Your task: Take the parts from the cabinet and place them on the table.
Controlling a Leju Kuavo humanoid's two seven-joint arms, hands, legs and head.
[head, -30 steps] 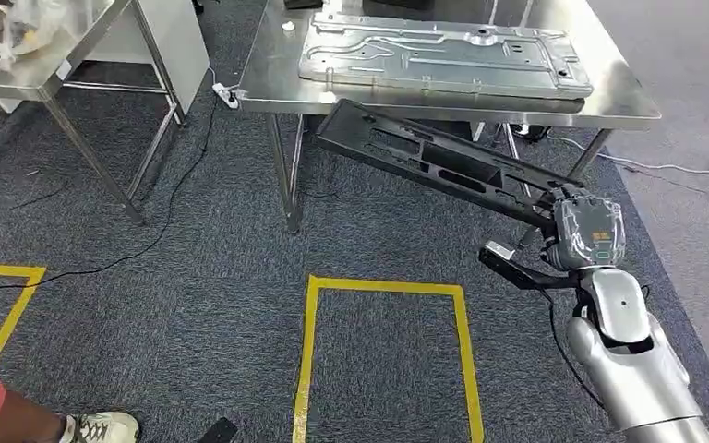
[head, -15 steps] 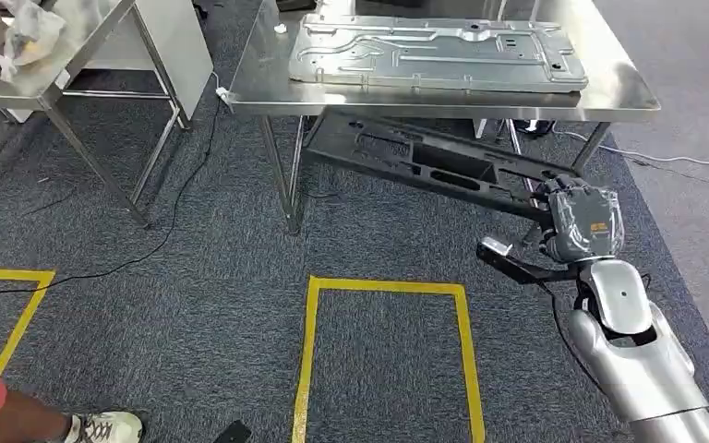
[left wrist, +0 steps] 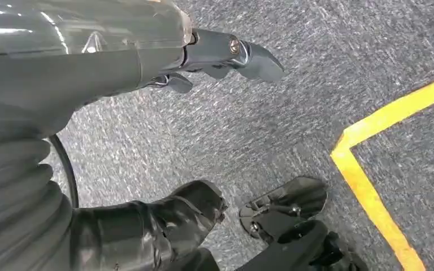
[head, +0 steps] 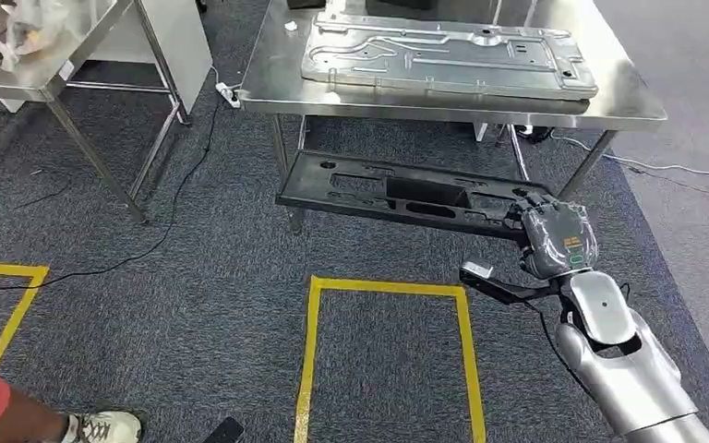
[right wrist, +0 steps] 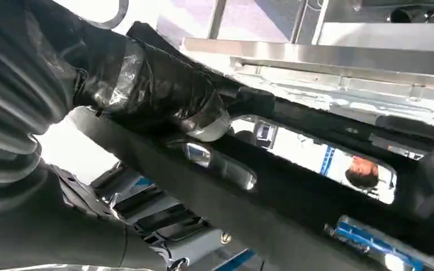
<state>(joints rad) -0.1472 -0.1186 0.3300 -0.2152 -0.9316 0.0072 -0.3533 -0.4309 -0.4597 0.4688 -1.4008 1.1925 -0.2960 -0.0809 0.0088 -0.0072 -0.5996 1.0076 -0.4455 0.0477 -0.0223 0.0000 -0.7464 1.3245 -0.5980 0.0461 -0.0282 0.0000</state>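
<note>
A long black plastic part [head: 397, 194] hangs nearly level over the carpet, in front of and below the steel table's [head: 632, 109] front edge. My right hand [head: 554, 235] grips its right end. In the right wrist view the thumb and fingers of that hand [right wrist: 147, 84] wrap the black part [right wrist: 316, 197], with the table's front edge and the silver panel beyond it. A large silver metal panel [head: 443, 51] lies flat on the table top. My left hand [left wrist: 226, 53] hangs above the carpet with its fingers apart, holding nothing.
A second steel table [head: 46, 74] with a plastic bag stands at the left, beside a white cabinet [head: 180, 37]. Cables and a power strip [head: 226, 94] lie on the floor. A yellow tape square [head: 383, 288] marks the carpet. A person's shoe [head: 102, 426] is at bottom left.
The black part's far end has swung down and toward me, from a steep slant under the table to nearly level. My right hand has shifted slightly left with it.
</note>
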